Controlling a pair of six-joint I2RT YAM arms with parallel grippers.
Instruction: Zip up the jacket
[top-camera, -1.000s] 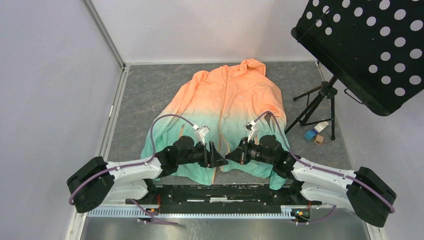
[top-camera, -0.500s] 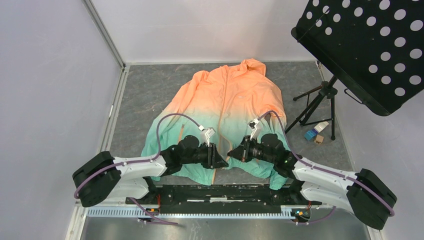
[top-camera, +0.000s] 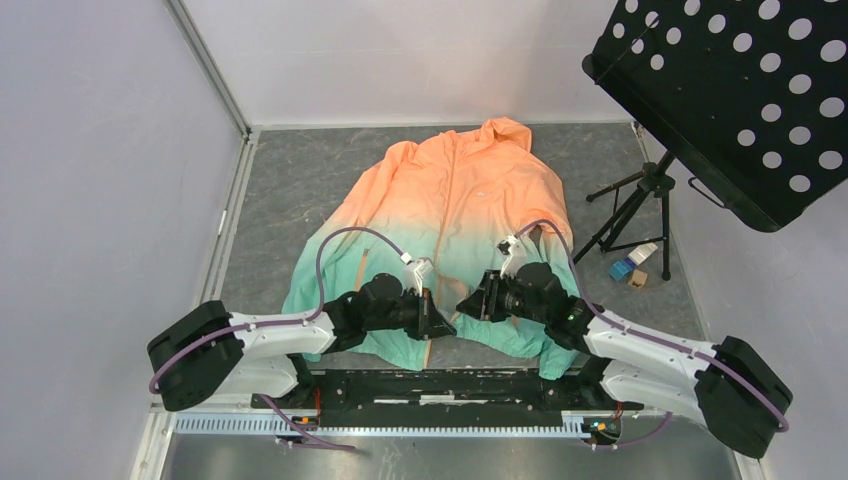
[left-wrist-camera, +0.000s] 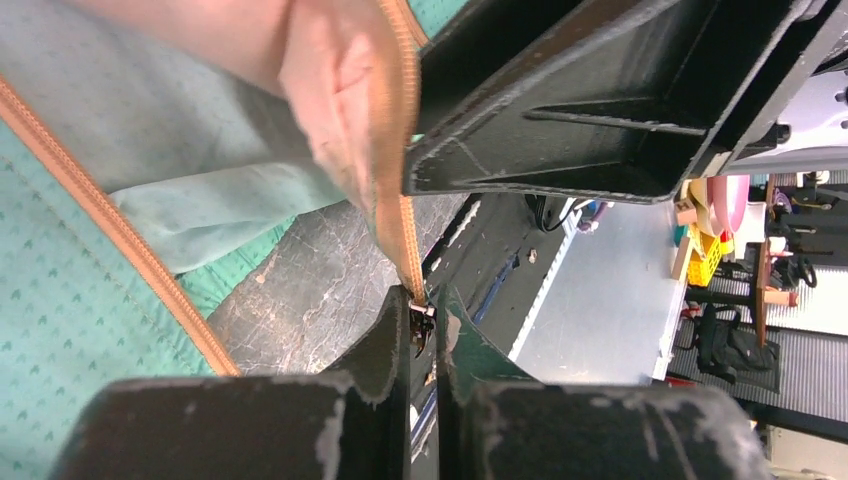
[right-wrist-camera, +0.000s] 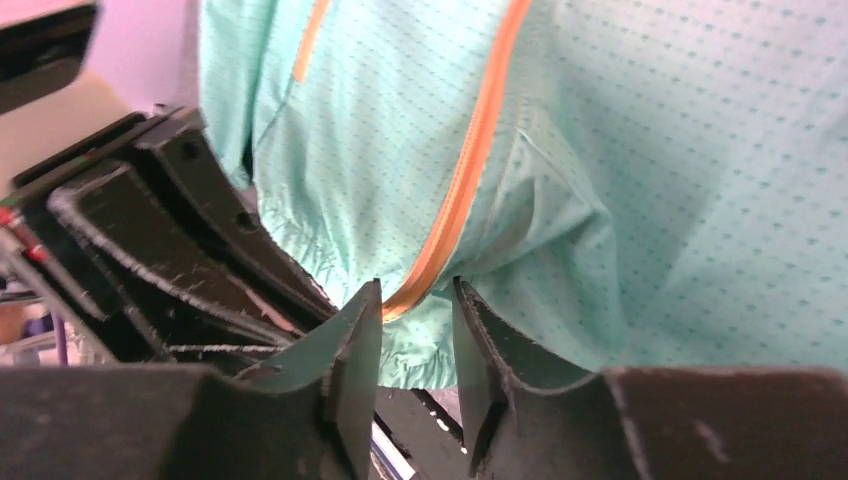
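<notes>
The jacket (top-camera: 450, 195) lies flat on the grey table, orange at the hood end and mint green at the hem nearest the arms. Both grippers meet at the bottom of its orange centre zipper (left-wrist-camera: 398, 170). My left gripper (top-camera: 432, 325) (left-wrist-camera: 425, 300) is shut on the zipper's lower end, where a small metal piece (left-wrist-camera: 423, 318) shows between the fingertips; the tape rises taut from there. My right gripper (top-camera: 468, 305) (right-wrist-camera: 415, 290) stands open a finger's width. The zipper tape (right-wrist-camera: 470, 170) and mint hem (right-wrist-camera: 430, 360) lie just beyond its tips, and nothing is gripped.
A black perforated music-stand panel (top-camera: 720, 90) on a tripod (top-camera: 630, 215) stands at the right, with small boxes (top-camera: 630, 268) at its foot. A black rail (top-camera: 420, 385) runs along the near table edge. A white wall borders the left side.
My left gripper has closed from wide open onto the zipper's lower end and shifted slightly right. My right gripper, shut before, has opened a little.
</notes>
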